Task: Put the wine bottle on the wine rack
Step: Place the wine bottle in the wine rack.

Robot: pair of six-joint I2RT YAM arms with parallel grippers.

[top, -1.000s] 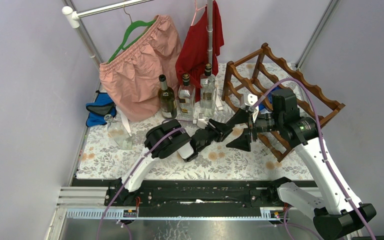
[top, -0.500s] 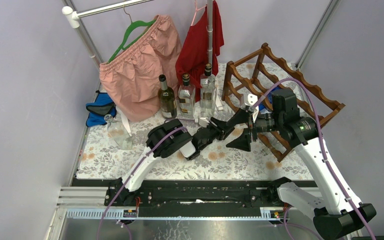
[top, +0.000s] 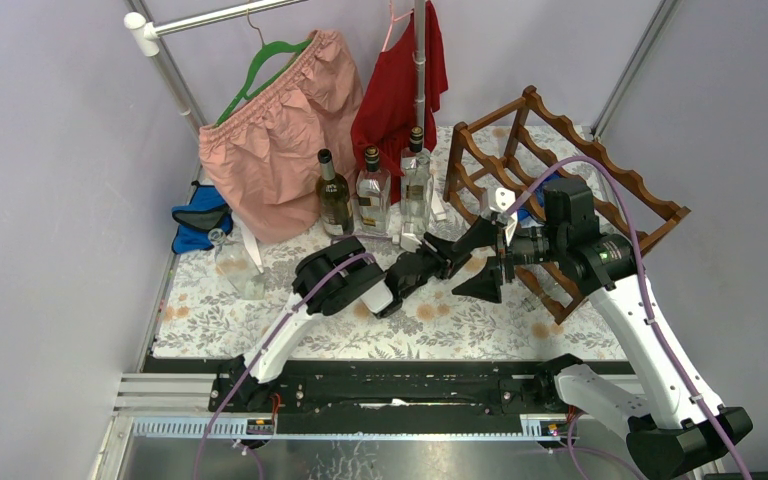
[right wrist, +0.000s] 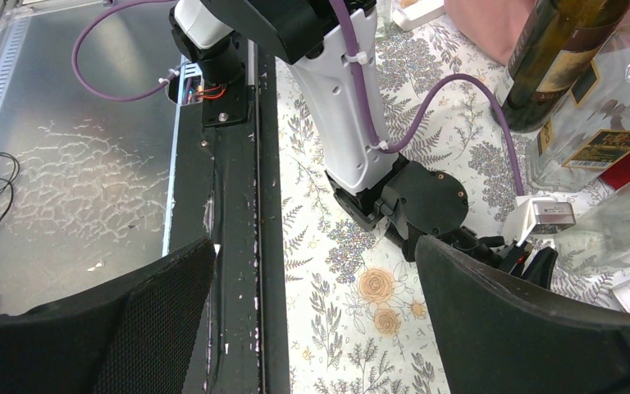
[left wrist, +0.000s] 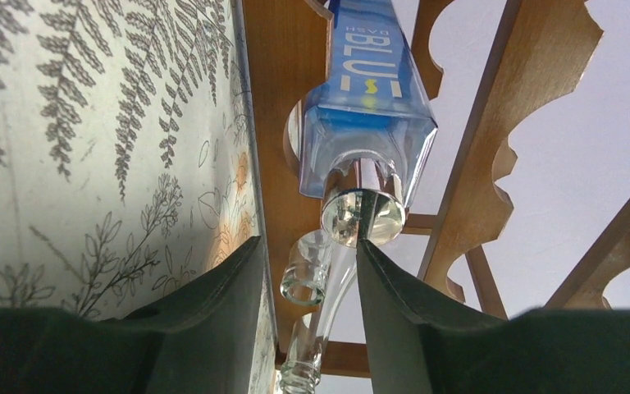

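Note:
The dark green wine bottle (top: 334,195) stands upright at the back of the table beside two clear bottles (top: 372,192), away from both grippers; it also shows in the right wrist view (right wrist: 570,49). The reddish-brown wine rack (top: 560,170) stands at the right. My left gripper (top: 452,252) is open at the rack's lower left end. In the left wrist view its jaws (left wrist: 308,246) frame clear glass bottle necks (left wrist: 303,279) and a blue bottle (left wrist: 369,98) lying in the rack (left wrist: 287,82), touching neither. My right gripper (top: 470,262) is open and empty, facing the left arm (right wrist: 353,107).
A pink garment (top: 275,130) and a red one (top: 400,80) hang on a rail behind the bottles. A blue pouch (top: 198,215) and a clear glass flask (top: 240,265) sit at the left. A white sensor block (right wrist: 541,215) is on the left wrist.
My left gripper has moved a little to the right and back, closer to the rack. The right arm has not moved.

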